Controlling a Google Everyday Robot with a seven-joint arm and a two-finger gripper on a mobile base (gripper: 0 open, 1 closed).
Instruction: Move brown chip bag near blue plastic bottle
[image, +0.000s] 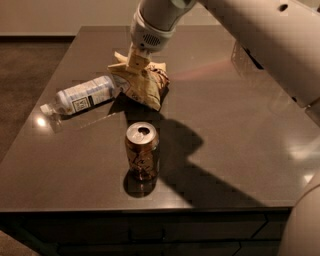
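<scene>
The brown chip bag (141, 84), crumpled tan-yellow foil with a dark patch, is held by my gripper (136, 61), which is shut on the bag's top. The bag sits right beside the base end of the blue plastic bottle (82, 95). The bottle is clear with a pale label and a white cap, and lies on its side at the table's left, cap pointing left. My arm reaches in from the upper right.
A bronze-brown drink can (142, 151) stands upright in front of the bag, near the table's front edge. The dark table (235, 130) stretches to the right. A black wire basket (248, 59) is partly hidden behind my arm at the back right.
</scene>
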